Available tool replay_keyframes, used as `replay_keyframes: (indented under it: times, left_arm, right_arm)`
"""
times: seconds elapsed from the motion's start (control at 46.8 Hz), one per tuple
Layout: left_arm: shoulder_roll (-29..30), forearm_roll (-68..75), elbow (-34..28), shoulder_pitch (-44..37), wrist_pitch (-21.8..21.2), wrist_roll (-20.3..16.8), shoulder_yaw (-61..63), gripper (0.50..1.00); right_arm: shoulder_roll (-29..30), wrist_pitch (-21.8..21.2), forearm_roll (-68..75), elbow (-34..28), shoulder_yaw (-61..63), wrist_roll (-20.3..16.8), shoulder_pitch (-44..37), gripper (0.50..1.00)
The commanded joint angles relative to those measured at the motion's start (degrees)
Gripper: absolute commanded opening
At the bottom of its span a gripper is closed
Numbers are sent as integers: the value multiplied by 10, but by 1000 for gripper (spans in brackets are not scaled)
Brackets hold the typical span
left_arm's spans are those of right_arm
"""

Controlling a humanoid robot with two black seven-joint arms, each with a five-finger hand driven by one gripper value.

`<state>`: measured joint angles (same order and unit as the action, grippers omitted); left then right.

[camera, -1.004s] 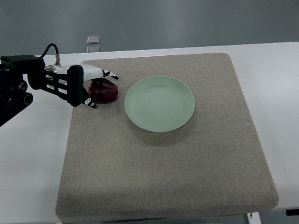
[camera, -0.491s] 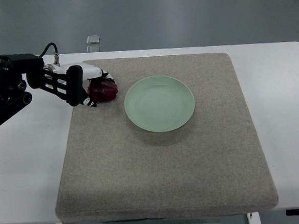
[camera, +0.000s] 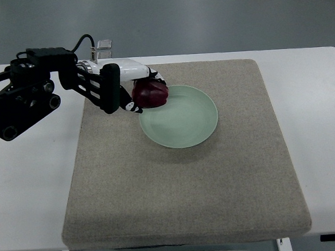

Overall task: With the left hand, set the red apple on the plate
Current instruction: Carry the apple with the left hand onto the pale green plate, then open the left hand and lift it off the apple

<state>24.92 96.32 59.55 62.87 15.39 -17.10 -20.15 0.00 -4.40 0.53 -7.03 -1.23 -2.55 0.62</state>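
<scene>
A dark red apple [camera: 151,93] is held in my left hand [camera: 139,93], whose fingers are curled around it. The hand carries the apple over the left rim of a pale green plate [camera: 184,119], which lies on a grey mat [camera: 183,182]. The black left arm [camera: 25,98] comes in from the picture's left edge. The underside of the apple is hidden, so I cannot tell whether it touches the plate. The right arm is out of view.
The mat lies on a white table [camera: 323,126]. A small clear object [camera: 104,47] sits at the table's far edge behind the hand. The floor beyond is grey.
The left hand closed on the apple, lifted it off the mat and moved right, from beside the plate to over the plate's left rim.
</scene>
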Motion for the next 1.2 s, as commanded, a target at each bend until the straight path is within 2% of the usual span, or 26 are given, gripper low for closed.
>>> replay_keyframes:
  times: [0.0, 0.15, 0.278, 0.342, 0.47, 0.534, 0.705, 0.791, 0.855, 0.919, 1.175]
  left_arm:
    - [-16, 3, -5, -1, -1, 1, 1, 500]
    - [-56, 8, -38, -24, -26, 1, 1, 500]
    - [-64, 3, -41, -28, -49, 1, 2, 512]
    - [-65, 2, -41, -28, -50, 1, 4, 608]
    - [-65, 2, -41, -29, -51, 1, 8, 885]
    - [-65, 3, -40, -35, -51, 1, 9, 992]
    - [-65, -3, -39, -35, -52, 1, 7, 996]
    - [-65, -32, -40, -37, -74, 1, -3, 996]
    - [-64, -92, -41, -34, -106, 1, -3, 996]
    - [-58, -159, -43, -28, -116, 1, -1, 999]
    - [-52, -382, -114, -2, -109, 6, -6, 1000]
  right_arm:
    - [0, 0, 0, 0, 0, 0, 0, 930]
    - [0, 0, 0, 0, 0, 0, 0, 930]
    - [0, 0, 0, 0, 0, 0, 0, 928]
    - [0, 0, 0, 0, 0, 0, 0, 930]
    - [0, 0, 0, 0, 0, 0, 1, 928]
    - [0, 0, 0, 0, 0, 0, 0, 930]
    - [0, 0, 0, 0, 0, 0, 0, 928]
    - [0, 0, 0, 0, 0, 0, 0, 928]
    - [0, 0, 0, 0, 0, 0, 0, 928]
    - [0, 0, 0, 0, 0, 0, 0, 930]
    - [0, 0, 0, 0, 0, 0, 0, 928]
